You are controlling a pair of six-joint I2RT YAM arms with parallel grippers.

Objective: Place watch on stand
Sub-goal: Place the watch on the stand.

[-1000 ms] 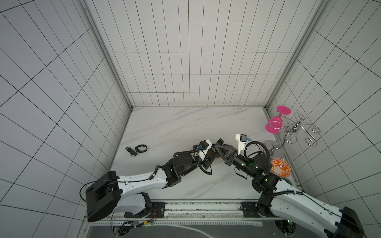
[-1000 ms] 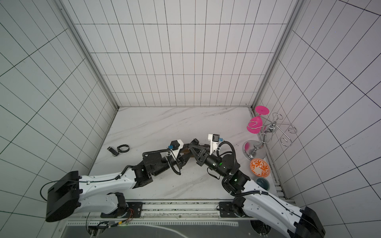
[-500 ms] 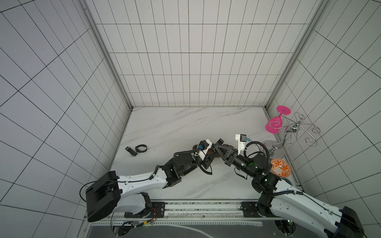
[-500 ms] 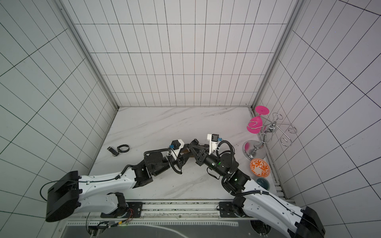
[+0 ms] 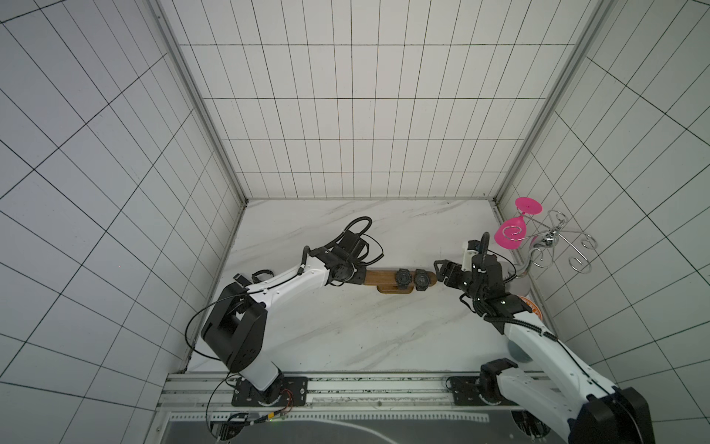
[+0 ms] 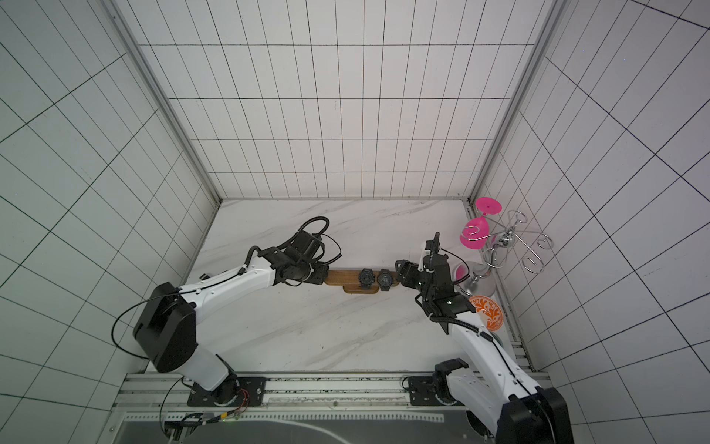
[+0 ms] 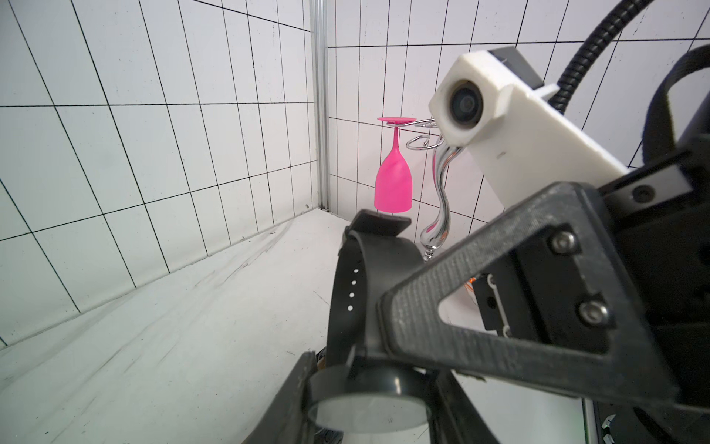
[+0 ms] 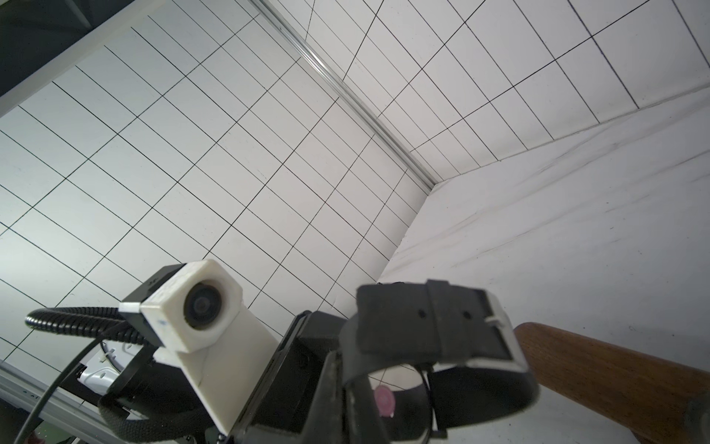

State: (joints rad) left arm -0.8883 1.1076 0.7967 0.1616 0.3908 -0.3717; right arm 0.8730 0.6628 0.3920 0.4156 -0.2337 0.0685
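1. Right gripper point(image 5: 441, 273) sat just off the stand's point(image 5: 380, 276) 3 o'clock end, jaws apart. Its finger point(image 7: 480, 261) lay against a black strap point(image 7: 376, 269); gripping or not, I couldn't tell.
2. Left gripper point(image 5: 360, 275) had its jaws apart at the 9 o'clock end.
3. The watch point(image 5: 421, 278) rode the stand nearest the right gripper, a second watch point(image 5: 402, 277) just beside it, faces up.
4. The stand ran 9-to-3, and the straps crossed it 12-to-6.
5. Seating stage, I'd judge. Next called for a clean release, no dragging.

You're looking at a robotics lab test cell: white grid-lined wall panels point(image 5: 345, 115) box in a marble-patterned tabletop point(image 5: 345, 338) on three sides. The left arm point(image 5: 284, 282) and right arm point(image 5: 538, 346) are mounted on an aluminium rail point(image 5: 384, 386) along its open front edge, cables trailing.
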